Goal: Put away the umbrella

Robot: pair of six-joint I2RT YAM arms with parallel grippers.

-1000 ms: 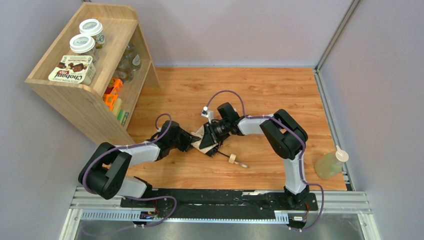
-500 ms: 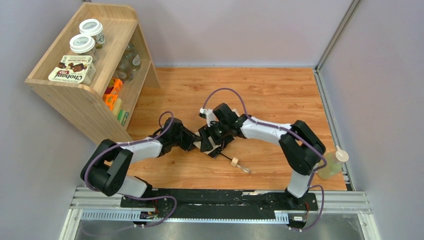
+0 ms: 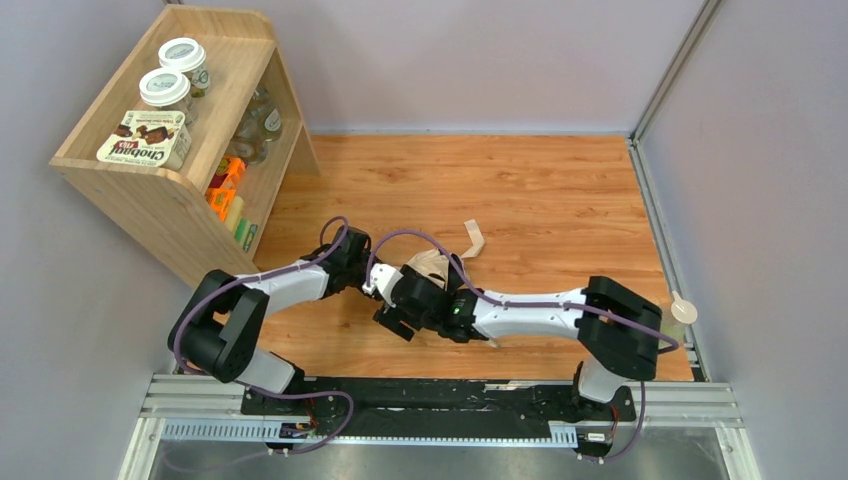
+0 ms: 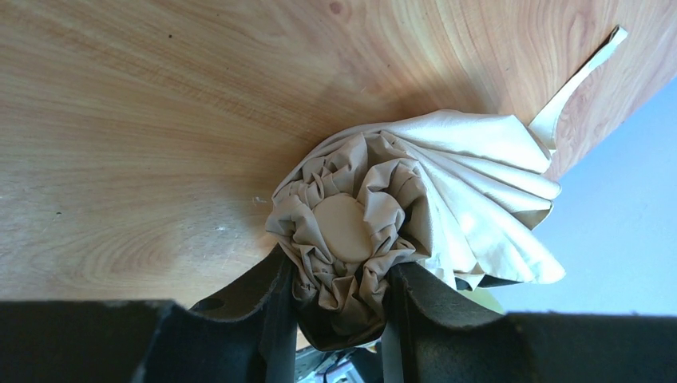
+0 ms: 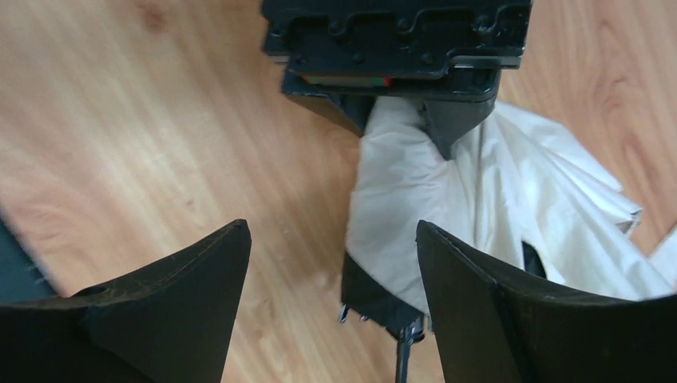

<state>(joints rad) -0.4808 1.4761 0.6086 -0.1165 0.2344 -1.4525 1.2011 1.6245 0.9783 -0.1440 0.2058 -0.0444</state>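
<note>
The umbrella (image 4: pixel 447 183) lies on the wooden table, its pale beige canopy bunched and fanned out. My left gripper (image 4: pixel 339 279) is shut on the gathered fabric just below the round top cap (image 4: pixel 343 227). In the top view the canopy (image 3: pixel 432 264) shows between the two arms, and a closing strap (image 3: pixel 472 240) trails toward the back. My right gripper (image 5: pixel 331 230) stands open over bare wood, with the canopy edge (image 5: pixel 399 215) and the thin black shaft (image 5: pixel 403 355) between its fingers. The handle is hidden under the right arm.
A wooden shelf (image 3: pixel 160 195) with jars and a snack box stands at the back left. A pale yellow-green bottle (image 3: pixel 662 330) stands at the right edge, close to the right arm's elbow (image 3: pixel 625 320). Grey walls close in the table.
The right gripper opened and let go of the umbrella. Its arm swung toward the near edge while the gripper rose a little and turned. The strap has flipped out toward the back.
</note>
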